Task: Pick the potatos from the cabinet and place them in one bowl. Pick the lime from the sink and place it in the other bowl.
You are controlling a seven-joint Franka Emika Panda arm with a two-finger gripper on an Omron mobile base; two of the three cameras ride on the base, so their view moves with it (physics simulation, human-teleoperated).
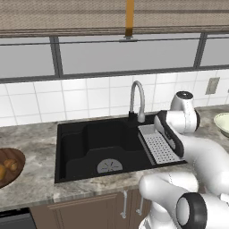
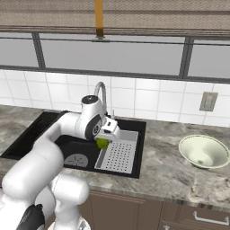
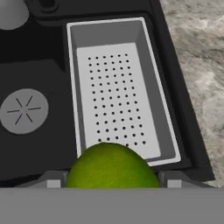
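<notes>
In the left base view, a wooden bowl is seen at the far left on the worktop, with potatos lying inside it; the black sink and its steel tap are seen to its right. In the right base view, the hand is shown above the sink beside the grey strainer basket, clamped on the lime, and a pale green bowl is seen further right on the worktop. In the hand view, the lime is seen between the finger tips, raised over the strainer basket's near end, with the round drain to its left.
</notes>
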